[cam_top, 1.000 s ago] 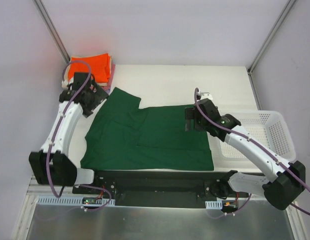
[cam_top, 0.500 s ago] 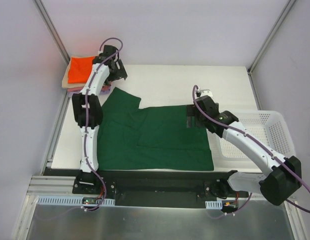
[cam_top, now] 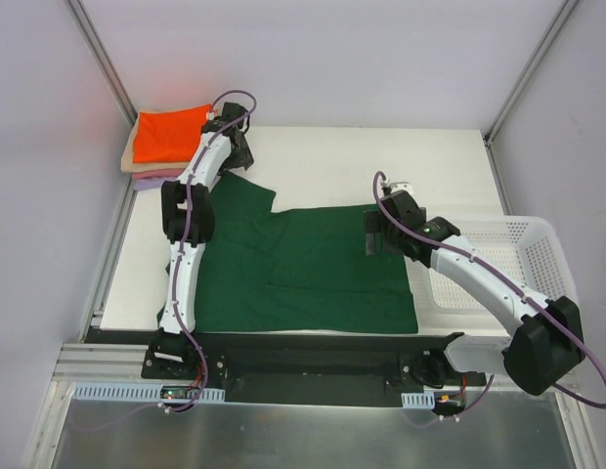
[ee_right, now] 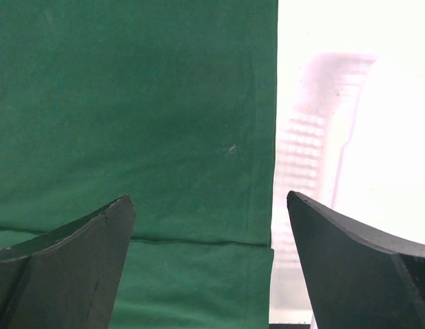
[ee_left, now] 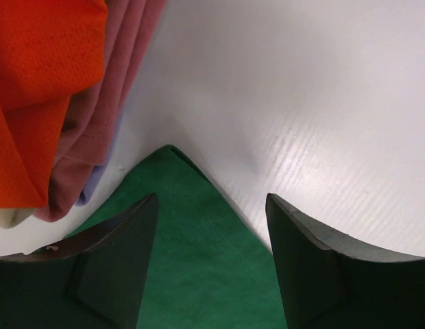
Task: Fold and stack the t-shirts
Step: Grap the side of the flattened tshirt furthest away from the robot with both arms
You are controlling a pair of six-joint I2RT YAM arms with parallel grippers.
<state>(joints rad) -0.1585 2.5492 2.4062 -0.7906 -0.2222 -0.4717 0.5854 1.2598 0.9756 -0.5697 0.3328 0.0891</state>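
The large dark green t-shirt [cam_top: 303, 264] lies partly folded across the middle of the table. Its far left sleeve corner [ee_left: 192, 226] points between my left fingers. My left gripper [cam_top: 235, 156] is open just above that corner, empty. My right gripper [cam_top: 373, 234] is open and empty over the shirt's right edge [ee_right: 260, 137]. The folded stack sits at the far left: bright orange t-shirt [cam_top: 166, 132] on top, beige, pink and lavender ones under it. In the left wrist view I see the orange t-shirt [ee_left: 41, 89], the pink [ee_left: 110, 123] and a strip of lavender [ee_left: 92, 185].
A white mesh basket [cam_top: 508, 264] stands at the right table edge, close to my right arm; it shows blurred in the right wrist view [ee_right: 322, 157]. Bare white table [cam_top: 362, 161] lies behind the green shirt. Grey walls close in the back and sides.
My left arm has swung from the shirt's left side up to the far left, and its gripper now hangs over the green sleeve corner. My right gripper has barely moved.
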